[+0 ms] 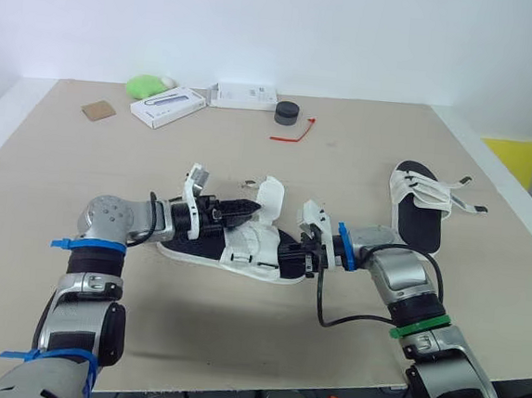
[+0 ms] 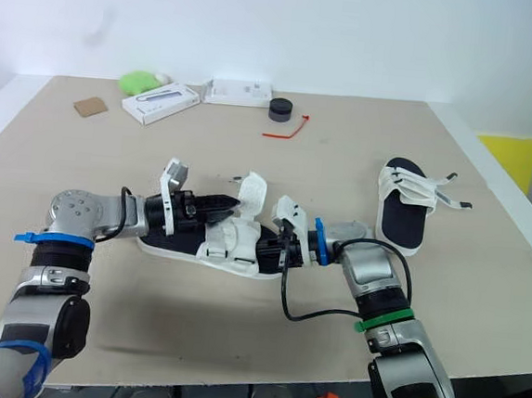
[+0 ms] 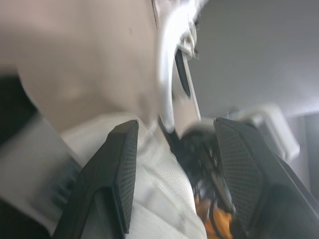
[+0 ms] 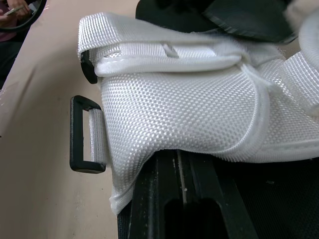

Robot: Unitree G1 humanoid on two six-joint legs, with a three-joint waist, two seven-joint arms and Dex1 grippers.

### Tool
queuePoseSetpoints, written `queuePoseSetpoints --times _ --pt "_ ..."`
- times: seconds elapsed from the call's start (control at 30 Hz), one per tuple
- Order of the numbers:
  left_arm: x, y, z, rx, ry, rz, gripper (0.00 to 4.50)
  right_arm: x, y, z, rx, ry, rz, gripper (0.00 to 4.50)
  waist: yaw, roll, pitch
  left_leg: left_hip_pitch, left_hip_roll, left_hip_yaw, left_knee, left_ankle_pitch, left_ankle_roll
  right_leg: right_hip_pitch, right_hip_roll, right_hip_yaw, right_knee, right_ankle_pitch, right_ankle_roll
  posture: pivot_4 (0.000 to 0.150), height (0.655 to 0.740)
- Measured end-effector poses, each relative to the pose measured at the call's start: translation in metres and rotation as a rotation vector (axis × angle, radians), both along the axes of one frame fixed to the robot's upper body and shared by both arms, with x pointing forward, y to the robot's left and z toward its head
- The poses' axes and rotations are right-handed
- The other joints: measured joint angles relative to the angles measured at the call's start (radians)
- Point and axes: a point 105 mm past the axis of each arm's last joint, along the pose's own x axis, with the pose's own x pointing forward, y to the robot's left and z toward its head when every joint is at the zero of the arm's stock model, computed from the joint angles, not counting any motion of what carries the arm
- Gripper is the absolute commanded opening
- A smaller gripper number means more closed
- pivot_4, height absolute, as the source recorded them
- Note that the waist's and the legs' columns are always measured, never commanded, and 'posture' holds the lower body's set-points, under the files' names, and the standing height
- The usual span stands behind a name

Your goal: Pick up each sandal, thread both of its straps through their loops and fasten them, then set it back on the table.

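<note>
A black-soled sandal point(image 1: 196, 247) with white webbing straps lies on the table point(image 1: 235, 336) in the middle, between both arms. My left gripper point(image 1: 249, 211) reaches in from the left, open, its fingers point(image 3: 119, 169) either side of a raised white strap flap point(image 1: 270, 197). My right gripper point(image 1: 291, 257) comes from the right and is shut, its fingers tucked under the sandal's white upper point(image 4: 189, 109). A black plastic loop point(image 4: 82, 134) sticks out beside that upper. The second sandal point(image 1: 420, 213) lies at the right with loose straps.
At the back of the table are a green object point(image 1: 145, 85), two white boxes point(image 1: 167, 107) point(image 1: 245, 95), a black puck point(image 1: 286, 113), a red tie point(image 1: 295, 132) and a brown card point(image 1: 98, 110). A yellow object point(image 1: 512, 155) sits beyond the right edge.
</note>
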Motion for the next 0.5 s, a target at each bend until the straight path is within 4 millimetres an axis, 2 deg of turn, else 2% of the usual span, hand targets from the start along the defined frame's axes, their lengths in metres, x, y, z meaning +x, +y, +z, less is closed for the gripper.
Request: queuePoseSetpoints --times 0.1,0.23,0.33,0.5 --pt "0.01 0.003 0.003 -0.011 0.0 0.05 2.51 0.0 0.0 0.0 0.001 0.0 0.0 0.0 0.0 0.0 0.0 0.0 0.0 0.0 0.0 0.0 0.0 0.0 0.0 0.0 0.0 0.0 0.0 0.15 0.74" --pt "0.026 0.007 0.025 -0.053 -0.044 0.106 2.51 0.0 0.0 0.0 0.003 0.001 0.001 0.0 0.0 -0.001 0.0 -0.001 0.0 0.0 0.0 0.0 0.0 -0.001 0.0 0.0 0.0 0.0 0.0 0.15 0.74" --pt "0.032 0.005 0.033 -0.04 -0.064 0.116 2.51 0.0 0.0 0.0 0.004 0.001 0.002 0.0 -0.001 -0.001 0.0 -0.001 0.0 0.0 0.0 0.0 0.0 -0.001 0.0 0.0 0.0 0.0 0.0 0.15 0.74" --pt "0.032 -0.003 0.022 0.047 -0.051 0.08 2.51 0.0 0.001 0.001 0.008 0.003 0.002 0.0 -0.002 -0.001 0.001 -0.001 0.0 0.0 -0.001 0.0 0.0 -0.001 0.0 0.0 0.0 0.001 0.001 0.15 0.74"
